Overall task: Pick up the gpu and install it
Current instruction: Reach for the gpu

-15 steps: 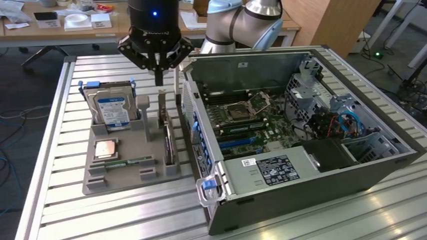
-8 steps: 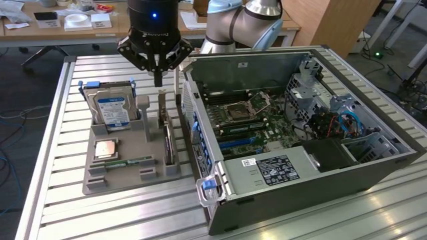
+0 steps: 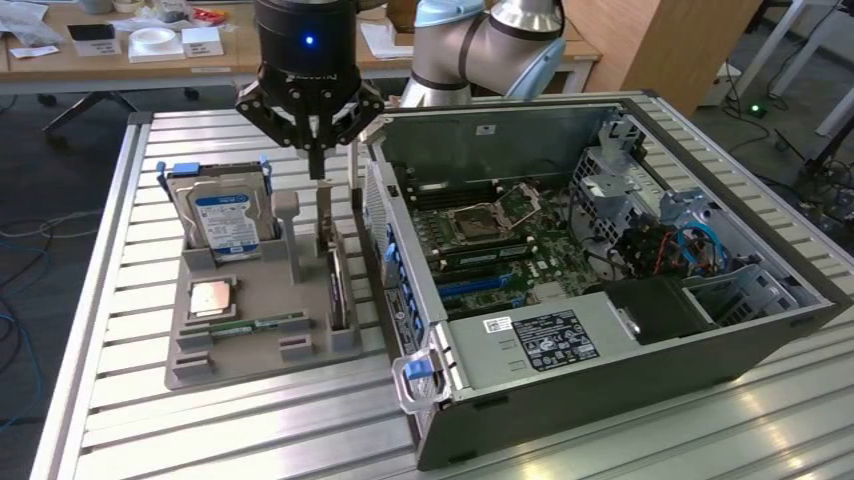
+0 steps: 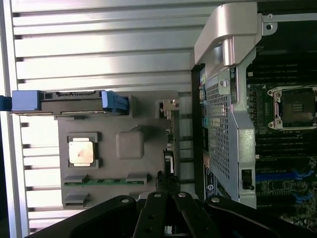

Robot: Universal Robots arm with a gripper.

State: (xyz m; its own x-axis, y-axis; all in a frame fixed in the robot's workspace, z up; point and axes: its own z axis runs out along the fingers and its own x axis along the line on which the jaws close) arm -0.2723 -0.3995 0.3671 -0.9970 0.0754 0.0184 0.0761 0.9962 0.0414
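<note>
An open computer case (image 3: pixel 494 135) lies on a slatted table (image 3: pixel 134 430) beside a gray parts holder (image 3: pixel 254 355). The gripper (image 3: pixel 318 172), fingers clenched, hangs just over the gpu (image 3: pixel 335 285), which stands on edge in the holder's slot nearest the case.

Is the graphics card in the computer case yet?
No, the graphics card stands on edge in the gray tray on the table, outside the open computer case.
</note>
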